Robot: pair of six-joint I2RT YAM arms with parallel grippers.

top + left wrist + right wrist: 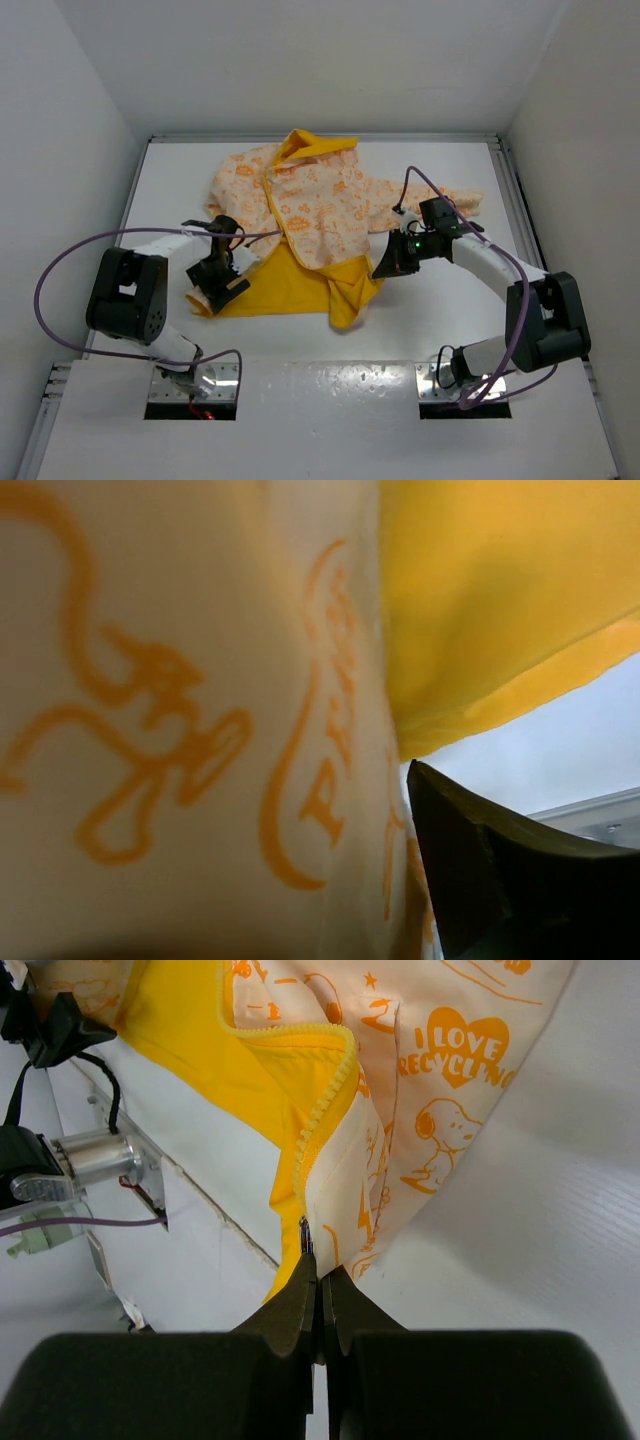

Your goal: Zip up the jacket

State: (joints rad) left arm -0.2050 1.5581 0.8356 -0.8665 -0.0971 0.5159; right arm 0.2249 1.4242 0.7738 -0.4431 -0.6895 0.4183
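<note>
Jacket (310, 215): spread open on the white table (180, 190) — yellow lining showing at its near hem.
Right gripper (320, 1295): pinched tight on the jacket's zipper edge.
Left gripper (222, 288): at the jacket's near-left corner — only 1 finger (500, 880) visible, spread unclear.

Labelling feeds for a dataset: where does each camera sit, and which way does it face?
Top external: above and behind the bases, looking down on the table; both arms show.
Left wrist: on the left arm, close against the jacket; one finger shows.
Right wrist: looks along the right gripper, shut on the zipper edge.
All share the jacket.
</note>
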